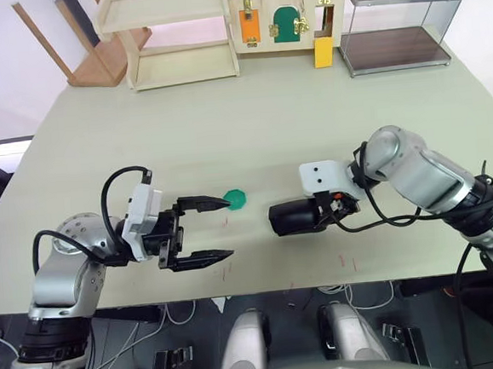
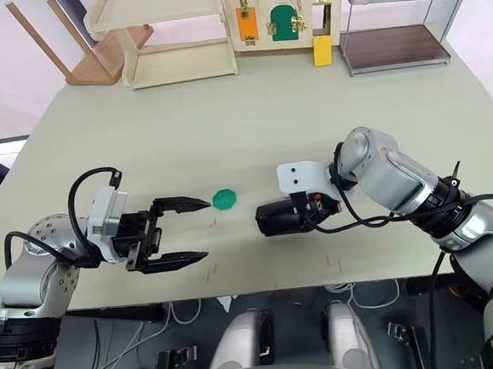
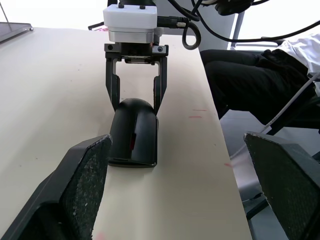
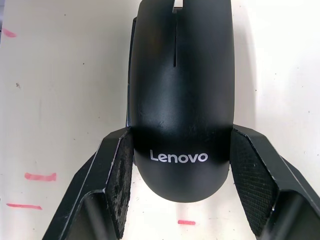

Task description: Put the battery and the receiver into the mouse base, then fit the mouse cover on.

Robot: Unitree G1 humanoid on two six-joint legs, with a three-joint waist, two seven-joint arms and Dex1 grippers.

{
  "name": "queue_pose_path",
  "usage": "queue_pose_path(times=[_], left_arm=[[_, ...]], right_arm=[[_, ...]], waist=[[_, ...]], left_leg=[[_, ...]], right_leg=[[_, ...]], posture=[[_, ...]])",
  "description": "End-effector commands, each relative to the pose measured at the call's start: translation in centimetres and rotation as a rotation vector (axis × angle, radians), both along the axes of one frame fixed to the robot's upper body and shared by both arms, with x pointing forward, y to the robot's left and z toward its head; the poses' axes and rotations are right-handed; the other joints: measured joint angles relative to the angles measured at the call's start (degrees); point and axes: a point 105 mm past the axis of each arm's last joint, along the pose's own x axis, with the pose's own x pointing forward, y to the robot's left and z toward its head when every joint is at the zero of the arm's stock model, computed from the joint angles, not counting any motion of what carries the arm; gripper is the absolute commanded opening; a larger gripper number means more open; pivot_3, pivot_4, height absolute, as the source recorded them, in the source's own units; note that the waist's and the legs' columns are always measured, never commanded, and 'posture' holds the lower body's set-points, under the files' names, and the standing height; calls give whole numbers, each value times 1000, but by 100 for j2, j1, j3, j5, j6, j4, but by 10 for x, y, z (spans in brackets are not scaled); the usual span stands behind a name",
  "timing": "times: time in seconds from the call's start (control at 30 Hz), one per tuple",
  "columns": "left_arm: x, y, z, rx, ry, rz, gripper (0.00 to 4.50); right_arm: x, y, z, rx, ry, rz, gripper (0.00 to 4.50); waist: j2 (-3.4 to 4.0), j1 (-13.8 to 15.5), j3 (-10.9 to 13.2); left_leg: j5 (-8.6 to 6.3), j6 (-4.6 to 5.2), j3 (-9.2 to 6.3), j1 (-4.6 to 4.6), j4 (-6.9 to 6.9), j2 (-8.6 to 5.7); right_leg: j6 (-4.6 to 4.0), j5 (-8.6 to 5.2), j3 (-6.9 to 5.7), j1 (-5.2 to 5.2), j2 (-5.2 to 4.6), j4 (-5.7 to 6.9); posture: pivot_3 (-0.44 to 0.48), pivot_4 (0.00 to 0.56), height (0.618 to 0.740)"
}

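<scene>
**Cover on, right pincer astride the mouse**

Head view: the glossy mouse cover [image 1: 298, 216] lay on the surface, long axis toward my spread, empty left pincer [image 1: 201, 232].

Left wrist: red showed under the cover, on the mouse base [image 3: 133, 142].

Right wrist: right pincer [image 4: 178, 172] fingers flanked the smooth arched shell's rear; whether clamped, I couldn't tell.

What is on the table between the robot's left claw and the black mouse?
A small flat green piece lies on the table there, toward the far side of the gap between the left gripper and the mouse cover, as the left eye view shows.
</scene>
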Motion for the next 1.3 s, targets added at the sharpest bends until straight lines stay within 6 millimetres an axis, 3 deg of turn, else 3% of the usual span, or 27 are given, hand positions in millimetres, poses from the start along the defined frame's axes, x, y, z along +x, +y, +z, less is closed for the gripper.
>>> queue_pose_path(times=[0.03, 0.63, 0.77, 0.8, 1.3], left_arm=[[-2, -2, 7, -3, -42, -15, 4500], [-4, -3, 5, -4, -37, -18, 4500], [-5, -3, 5, -5, -34, -20, 4500], [-5, -3, 5, -5, -34, -21, 4500], [-4, -3, 6, -4, -34, -20, 4500]], right_arm=[[4, -4, 0, -14, -26, -14, 2272], [6, -2, 1, -12, -38, -13, 2272], [7, -2, 1, -11, -41, -16, 4251], [7, -2, 2, -8, -45, -17, 4435], [3, -5, 10, 11, -28, -35, 4435]], waist=[[0, -1, 0], [0, -8, 0], [0, -4, 0], [0, -4, 0], [0, -2, 1]], left_leg=[[0, 0, 0, 0, 0, 0], [0, 0, 1, 6, 0, 0], [0, 0, 2, 4, 1, 0], [0, 0, 3, 4, 0, 0], [0, 0, 13, -4, -3, 0]], right_leg=[[0, 0, 0, 0, 0, 0], [-4, -2, 0, 1, 1, 5], [-4, -2, 1, 0, 0, 5], [-3, -2, 0, 0, 0, 3], [2, 1, 1, -10, 0, 4]], posture=[[0, 150, 740], [0, 150, 740], [0, 150, 740], [0, 150, 740], [0, 150, 740]])
